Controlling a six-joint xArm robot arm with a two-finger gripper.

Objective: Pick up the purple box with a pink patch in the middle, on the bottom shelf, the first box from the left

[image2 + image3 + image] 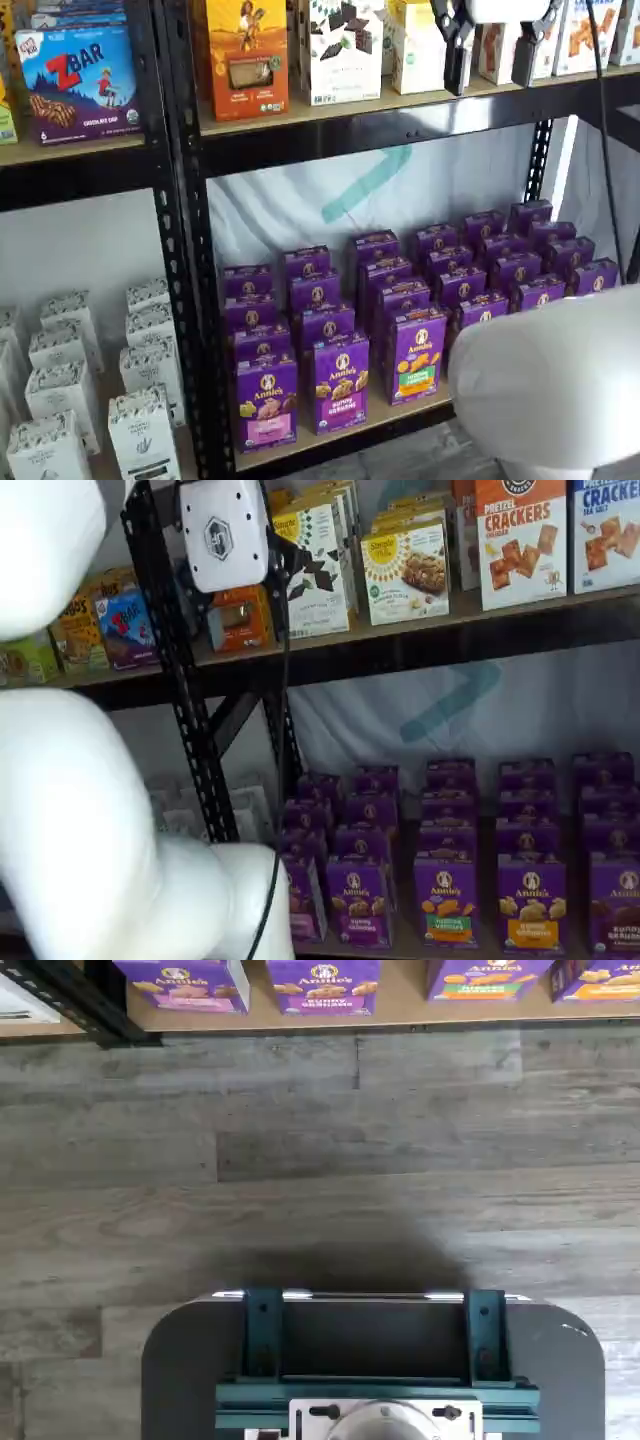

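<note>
Purple cartons fill the bottom shelf (400, 412) in rows, and none has been touched as far as the pictures show; I judge the task barely begun; the reach, the grasp and the lift are all left to do; the purple box (266, 402) wanted, the one with the pink band low on its front, stands upright at the near left end of its shelf, in the front row; the wrist view catches it too (183, 984), beside a like carton with a purple band (323, 985); in a shelf view the arm hides most of it; the gripper (492, 50) hangs high up, level with the upper shelf and well apart from the box, its two black fingers spread with a plain gap between them and nothing in them; counted along the front row in a shelf view: one pink-band carton, one purple-band carton (340, 383), one green-band carton (417, 354), the rest hidden behind the white arm (560, 380); the columns run several cartons deep, though the far ones blur too much for a sure count; one gripper, one arm
</note>
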